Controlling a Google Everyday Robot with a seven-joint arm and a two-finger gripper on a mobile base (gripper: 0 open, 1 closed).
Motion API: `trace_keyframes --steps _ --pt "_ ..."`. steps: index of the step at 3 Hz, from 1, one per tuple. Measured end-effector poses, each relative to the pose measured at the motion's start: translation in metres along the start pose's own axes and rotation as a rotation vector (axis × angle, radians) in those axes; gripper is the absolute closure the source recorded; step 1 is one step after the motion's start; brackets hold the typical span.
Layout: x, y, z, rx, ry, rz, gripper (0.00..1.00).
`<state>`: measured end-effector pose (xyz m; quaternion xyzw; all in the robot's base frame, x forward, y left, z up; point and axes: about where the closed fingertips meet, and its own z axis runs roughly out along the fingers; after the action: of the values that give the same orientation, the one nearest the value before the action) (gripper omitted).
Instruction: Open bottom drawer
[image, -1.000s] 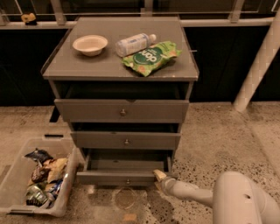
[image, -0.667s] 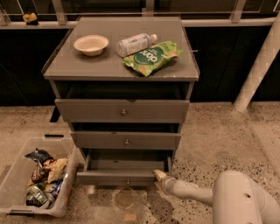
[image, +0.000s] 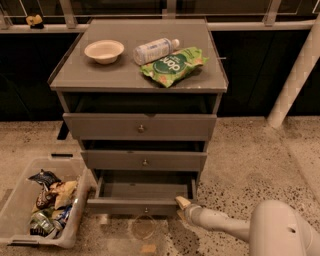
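Note:
The grey cabinet (image: 138, 80) has three drawers. The bottom drawer (image: 144, 206) is the lowest and shortest; it stands pulled out, showing a shallow empty grey box and a small round knob (image: 146, 210) at its front centre. My gripper (image: 181, 204) is at the right end of that drawer front, low near the floor, at the tip of the white arm (image: 235, 227) coming in from the lower right.
A clear plastic bin (image: 20, 197) with snack packets and cans stands on the floor left of the cabinet. On top are a bowl (image: 104, 50), a bottle (image: 155, 50) and a green chip bag (image: 173, 65). A white post (image: 295, 82) stands at the right.

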<state>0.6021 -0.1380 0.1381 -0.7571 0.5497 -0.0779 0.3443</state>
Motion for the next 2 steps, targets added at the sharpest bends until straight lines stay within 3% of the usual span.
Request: trace_keyframes --steps 1,2 --pt "-0.011 0.0161 -0.001 -0.022 -0.025 -0.006 1.0" --pt "-0.0125 0.0128 -0.0052 -0.022 -0.025 -0.006 1.0"
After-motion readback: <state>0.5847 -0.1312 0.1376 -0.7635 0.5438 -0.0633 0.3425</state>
